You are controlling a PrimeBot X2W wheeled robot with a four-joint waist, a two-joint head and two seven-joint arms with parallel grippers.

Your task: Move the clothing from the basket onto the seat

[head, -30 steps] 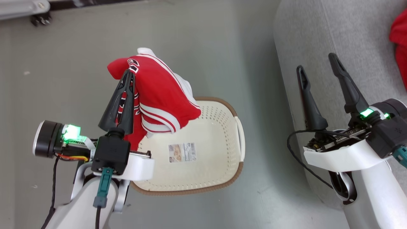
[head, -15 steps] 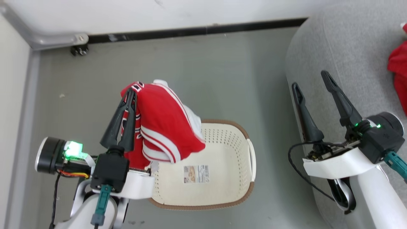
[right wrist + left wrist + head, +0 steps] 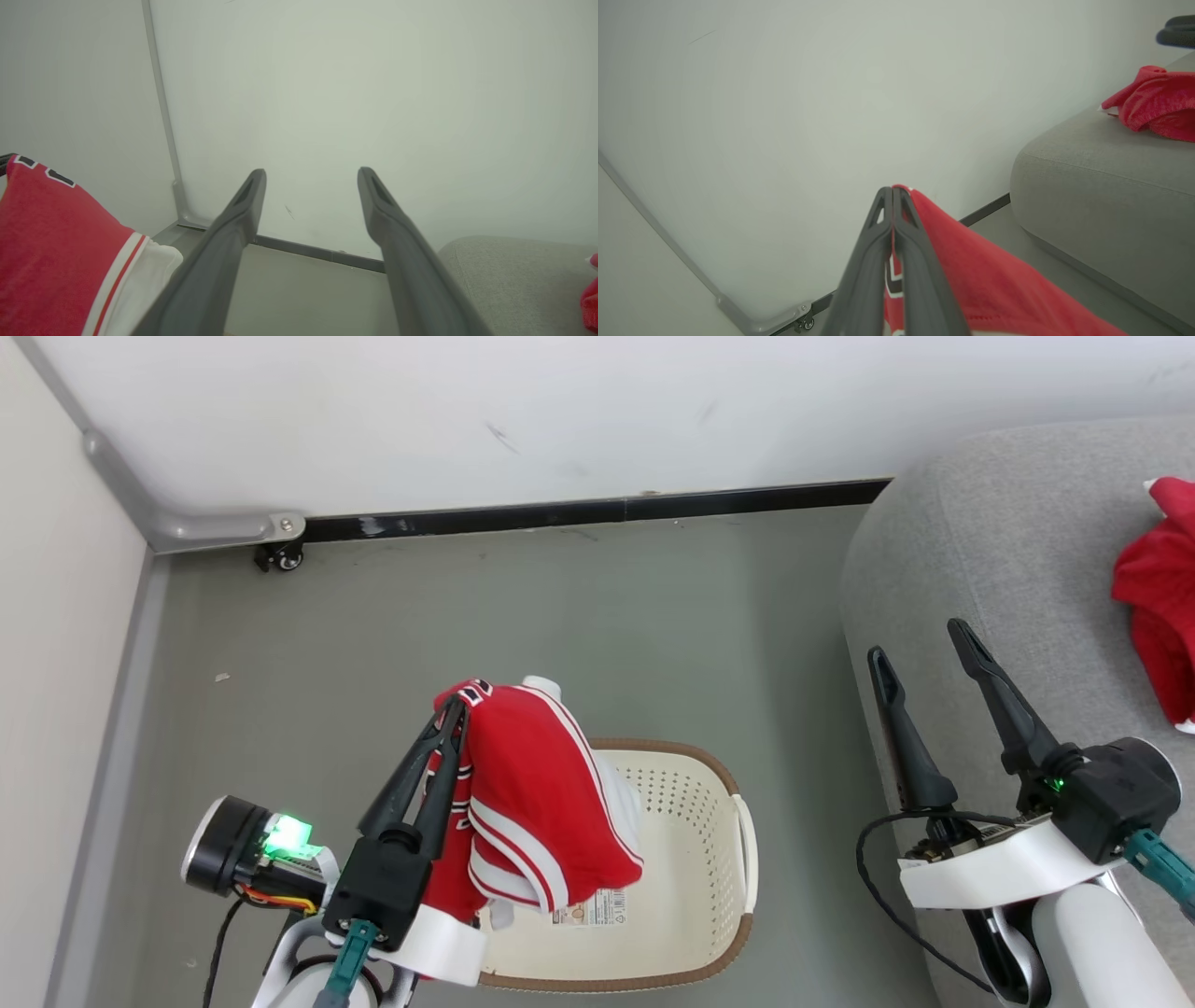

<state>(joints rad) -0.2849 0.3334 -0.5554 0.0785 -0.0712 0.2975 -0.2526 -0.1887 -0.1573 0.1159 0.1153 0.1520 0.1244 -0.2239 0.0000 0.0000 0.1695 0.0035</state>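
Observation:
My left gripper (image 3: 456,707) is shut on a red jersey (image 3: 537,784) with striped trim, which hangs from its tips above the left part of the cream basket (image 3: 709,859). In the left wrist view the shut gripper (image 3: 893,192) pinches the jersey (image 3: 971,275). The basket's inside shows a label (image 3: 590,910) and no other clothing. A second red garment (image 3: 1153,607) lies on the grey seat (image 3: 980,551) at the right; the left wrist view has that garment (image 3: 1153,102) on the seat (image 3: 1101,186) too. Over the seat's left edge my right gripper (image 3: 920,642) stands open and empty, as its wrist view (image 3: 310,175) confirms.
A white wall with a black baseboard (image 3: 597,511) runs behind the basket. A grey metal frame with a small caster (image 3: 280,557) sits in the left corner. Bare grey floor (image 3: 560,616) lies between wall, basket and seat.
The head camera has tilted up, so the wall has come into view. My left gripper still holds the jersey lifted above the basket; the right gripper stays open by the seat.

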